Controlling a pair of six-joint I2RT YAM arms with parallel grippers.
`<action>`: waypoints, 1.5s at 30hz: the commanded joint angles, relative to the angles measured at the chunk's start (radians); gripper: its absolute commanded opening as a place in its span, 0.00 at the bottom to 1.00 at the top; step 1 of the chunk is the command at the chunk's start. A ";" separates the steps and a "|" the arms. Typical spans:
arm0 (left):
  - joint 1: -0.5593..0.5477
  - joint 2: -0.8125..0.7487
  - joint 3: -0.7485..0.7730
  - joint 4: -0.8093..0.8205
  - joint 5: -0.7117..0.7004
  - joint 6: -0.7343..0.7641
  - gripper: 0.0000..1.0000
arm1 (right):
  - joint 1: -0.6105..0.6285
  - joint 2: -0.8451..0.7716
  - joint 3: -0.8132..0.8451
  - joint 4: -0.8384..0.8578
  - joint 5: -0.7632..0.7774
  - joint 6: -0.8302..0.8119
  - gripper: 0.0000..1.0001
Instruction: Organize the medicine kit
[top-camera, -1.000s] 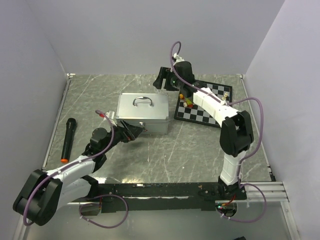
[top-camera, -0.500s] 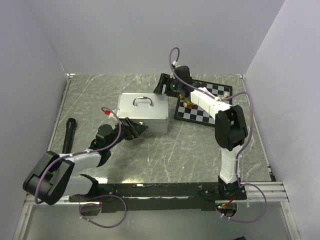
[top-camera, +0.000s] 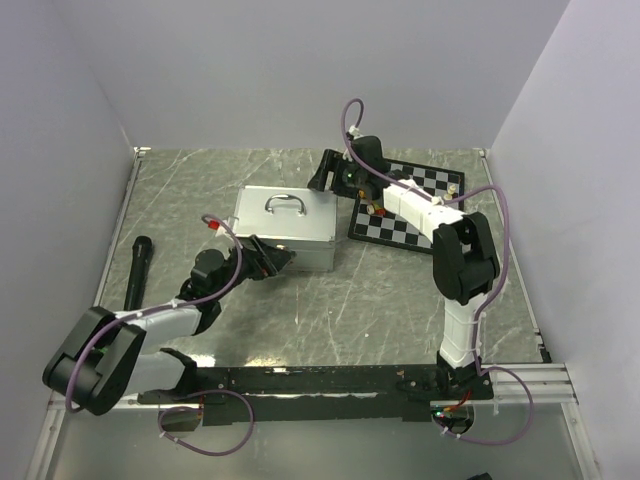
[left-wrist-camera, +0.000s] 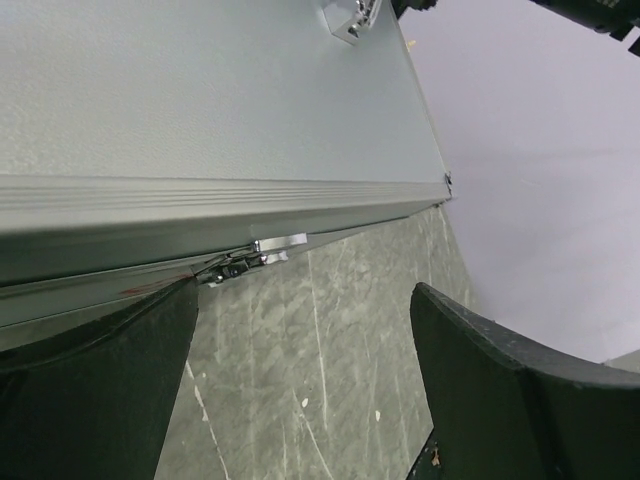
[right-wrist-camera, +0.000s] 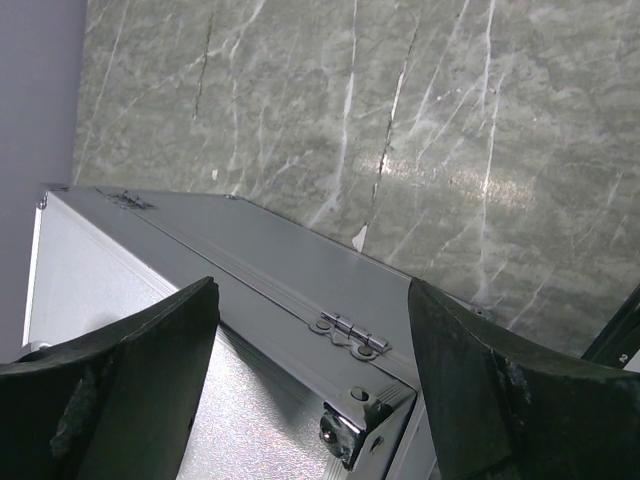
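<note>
Closed medicine kit (top-camera: 285, 228) on the table (top-camera: 380, 290), an arm front and back.
The left fingers (left-wrist-camera: 520, 400) gape wide at its front latch (left-wrist-camera: 250, 258), holding nothing; the right fingers (right-wrist-camera: 510, 390) spread empty over the rear hinge (right-wrist-camera: 348, 335).

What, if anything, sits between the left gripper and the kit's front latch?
Nothing visible. The left gripper has its fingers open right at the medicine kit front; the latch shows unobstructed between them, with only bare table below.

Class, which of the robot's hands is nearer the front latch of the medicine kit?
Left. The left hand faces the front latch; the right hand is behind the medicine kit, by its hinges.
</note>
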 joint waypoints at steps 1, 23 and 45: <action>-0.003 -0.066 -0.027 -0.051 -0.077 0.030 0.91 | 0.023 -0.082 -0.041 -0.019 -0.050 0.003 0.82; -0.010 0.077 -0.084 0.325 0.030 -0.022 0.88 | 0.040 -0.131 -0.130 0.038 -0.087 0.056 0.83; -0.013 -0.034 -0.148 0.312 0.007 -0.033 0.79 | 0.041 -0.140 -0.146 0.035 -0.078 0.063 0.84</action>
